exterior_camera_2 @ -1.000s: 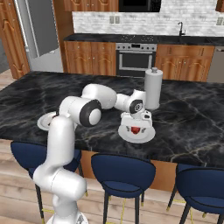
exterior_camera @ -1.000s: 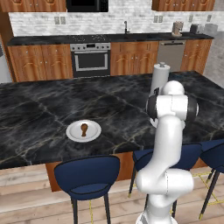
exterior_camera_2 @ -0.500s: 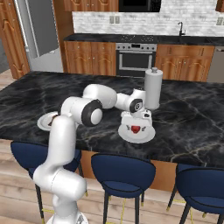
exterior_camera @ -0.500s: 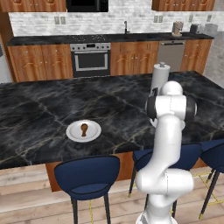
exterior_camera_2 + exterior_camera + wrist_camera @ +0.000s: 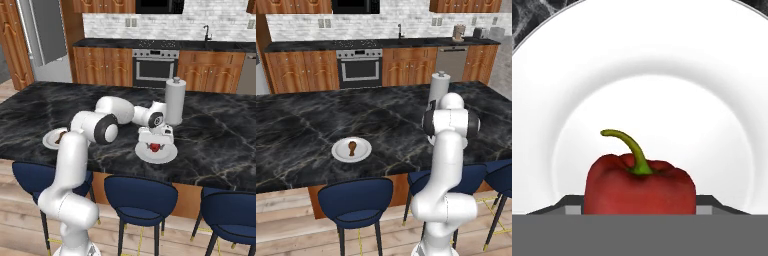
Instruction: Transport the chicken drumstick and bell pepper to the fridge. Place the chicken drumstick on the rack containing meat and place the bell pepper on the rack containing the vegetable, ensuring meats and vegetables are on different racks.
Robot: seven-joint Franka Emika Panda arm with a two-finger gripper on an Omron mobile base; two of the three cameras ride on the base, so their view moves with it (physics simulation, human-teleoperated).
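A: Where do we stand? We see the glossy red bell pepper with the curved green stem (image 5: 640, 187) sitting on the round white plate (image 5: 640, 75) on the black marbled island counter (image 5: 220, 135); our two-finger gripper (image 5: 155, 143) is down over it, just in front of the tall white paper-towel roll (image 5: 175, 101).

B: And the jaws? In the hand view a dark fingertip (image 5: 564, 204) sits at each flank of the pepper, right by its skin; we cannot tell whether they are pressing it or merely bracketing it; we would not call it held yet.

A: Then we judge the step is the grasp; we should close evenly on the broad sides, below the shoulders, since the skin looks slick and rounded and could squirt out; keep the stem free between the fingers.

B: Agreed; lift straight up so the plate is not dragged, and mind the roll close behind.

A: The golden-brown chicken drumstick (image 5: 352, 147) lies on a second white plate (image 5: 338, 152), well apart to our left; it waits its turn.
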